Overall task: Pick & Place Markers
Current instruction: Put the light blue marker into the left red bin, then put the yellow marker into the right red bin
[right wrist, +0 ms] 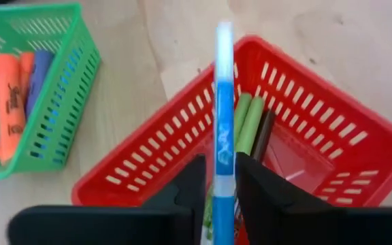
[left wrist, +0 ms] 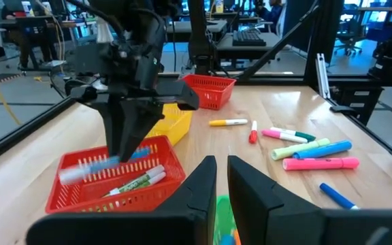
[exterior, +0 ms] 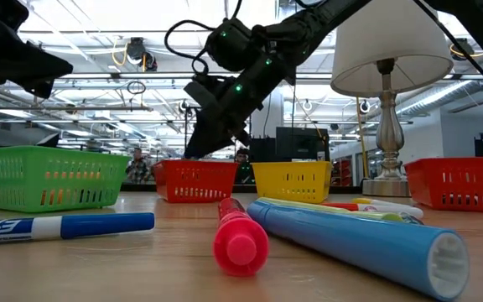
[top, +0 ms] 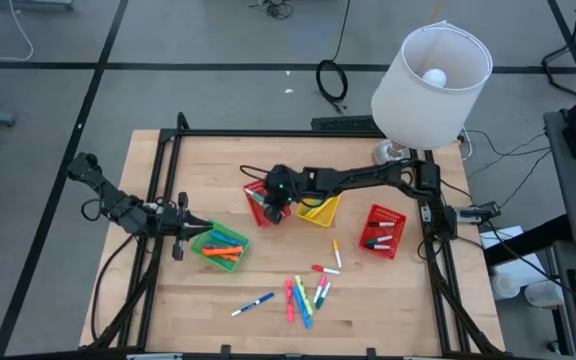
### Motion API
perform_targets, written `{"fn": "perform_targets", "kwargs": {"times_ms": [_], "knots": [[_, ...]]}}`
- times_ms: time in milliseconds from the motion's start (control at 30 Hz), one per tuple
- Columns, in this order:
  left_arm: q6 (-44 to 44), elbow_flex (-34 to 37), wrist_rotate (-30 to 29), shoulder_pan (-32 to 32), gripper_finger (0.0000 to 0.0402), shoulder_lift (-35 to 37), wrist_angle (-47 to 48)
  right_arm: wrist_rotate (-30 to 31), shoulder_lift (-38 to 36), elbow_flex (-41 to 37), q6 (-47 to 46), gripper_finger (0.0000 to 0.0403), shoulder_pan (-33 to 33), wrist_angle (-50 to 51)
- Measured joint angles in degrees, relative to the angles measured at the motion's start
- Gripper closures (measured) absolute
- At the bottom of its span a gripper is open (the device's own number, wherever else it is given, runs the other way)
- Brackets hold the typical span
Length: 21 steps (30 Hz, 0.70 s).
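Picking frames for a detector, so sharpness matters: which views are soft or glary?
Low view: nearest blue marker and pink marker fill the foreground out of focus, ceiling lights glare behind. Right wrist view: the blue marker held by the right hand looks soft. High view: evenly lit.

In the low view, the blue marker [exterior: 61, 226] at the near left is cut off by the picture's left edge, and the big blue marker [exterior: 359, 243] in front is blurred. The green basket [exterior: 44, 176] there also runs past the left edge.

In the right wrist view, the blue marker [right wrist: 223, 143] between the fingers of the right gripper [right wrist: 220, 187] runs off the bottom edge, its tip blurred, and hides part of the red basket [right wrist: 318, 136]. The green basket [right wrist: 60, 102] is cropped at the left.
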<state>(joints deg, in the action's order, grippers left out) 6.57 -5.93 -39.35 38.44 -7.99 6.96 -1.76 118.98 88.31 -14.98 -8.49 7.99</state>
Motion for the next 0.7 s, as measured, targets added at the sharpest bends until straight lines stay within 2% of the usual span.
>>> {"fn": "perform_targets", "kwargs": {"times_ms": [233,367,500,633,700], "knots": [[1.1,0.0,0.4,0.0,0.0355,0.0,0.0,0.0,-0.8,0.0,0.0,0.0298,0.0,0.1],[1.2,0.0,0.5,0.0,0.0355,0.0,0.1,-0.4,-5.1,-0.1,2.1,0.0293,0.1,1.2],[1.3,0.0,1.7,0.0,0.0355,0.0,0.7,-2.6,-15.9,-0.1,8.8,0.0318,2.0,4.0],[1.3,0.0,1.9,0.0,0.0355,0.0,1.2,4.8,-29.6,0.0,19.8,0.0377,8.7,8.4],[1.3,0.0,1.9,0.0,0.0355,0.0,1.4,6.6,-35.7,0.0,23.8,0.0395,12.8,9.7]]}}
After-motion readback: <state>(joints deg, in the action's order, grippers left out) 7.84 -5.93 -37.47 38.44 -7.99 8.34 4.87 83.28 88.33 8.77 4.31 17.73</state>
